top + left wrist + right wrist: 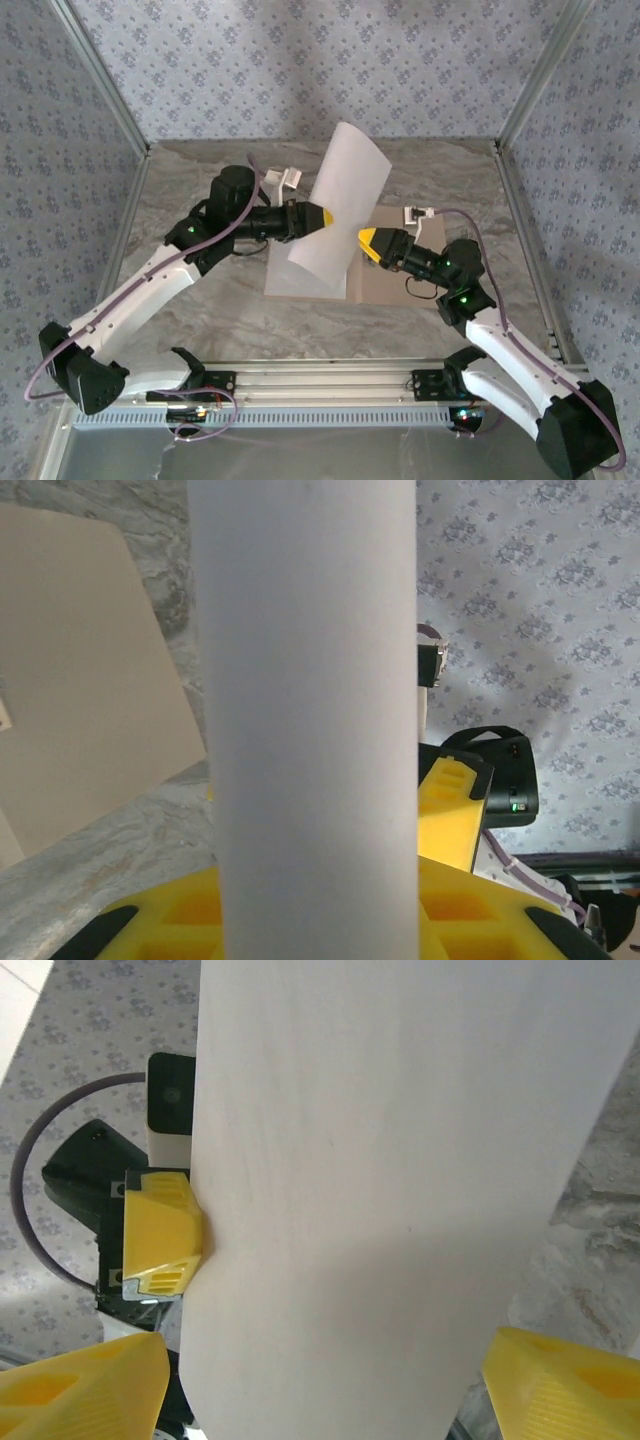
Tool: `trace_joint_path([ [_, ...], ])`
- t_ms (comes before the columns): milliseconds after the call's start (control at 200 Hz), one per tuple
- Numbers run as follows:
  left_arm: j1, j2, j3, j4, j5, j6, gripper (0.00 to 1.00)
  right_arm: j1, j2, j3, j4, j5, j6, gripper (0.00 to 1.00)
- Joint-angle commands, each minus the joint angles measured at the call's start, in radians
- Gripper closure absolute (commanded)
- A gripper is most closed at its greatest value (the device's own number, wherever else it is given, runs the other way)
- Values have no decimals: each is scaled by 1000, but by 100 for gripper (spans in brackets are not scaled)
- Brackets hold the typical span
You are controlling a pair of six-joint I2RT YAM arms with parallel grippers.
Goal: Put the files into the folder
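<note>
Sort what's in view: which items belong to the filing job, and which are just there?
Job:
- white sheet, raised and curved, pinched by the left gripper
- right gripper, open at the sheet
- tan folder, flat on the table below

Not job:
- marble table
- aluminium rail
- patterned walls

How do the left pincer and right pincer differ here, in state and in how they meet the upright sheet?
The left pincer is shut on the white sheet at its left edge; the right pincer stands wide open, fingers either side of that sheet without clamping. The left pincer reaches in from the left; the right pincer from the right, above the tan folder. Both are yellow-tipped and face each other across the sheet.
</note>
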Motion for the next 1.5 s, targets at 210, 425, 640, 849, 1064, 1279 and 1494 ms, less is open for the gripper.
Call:
trace_joint_path([
  [210,-13,-15,-68,80,-29,-39,71,-15,-13,-37,151,-16,55,13],
  [425,-14,-3,-112,103,-28,-53,71,-28,-11,-34,209,-17,108,24],
  [640,-14,7,-110,135,-8,-54,71,-39,-11,-46,210,-8,123,31],
  [849,-17,17,-116,186,30,-74,71,-41,-5,-46,209,-8,119,35],
  [1064,-22,30,-112,195,32,-72,71,-42,10,-49,210,-3,126,39],
  [1279,-35,52,-100,190,43,-60,71,-42,10,-52,213,-5,125,44],
  [1494,-37,46,-104,177,33,-54,71,-42,9,-58,215,-2,120,54],
])
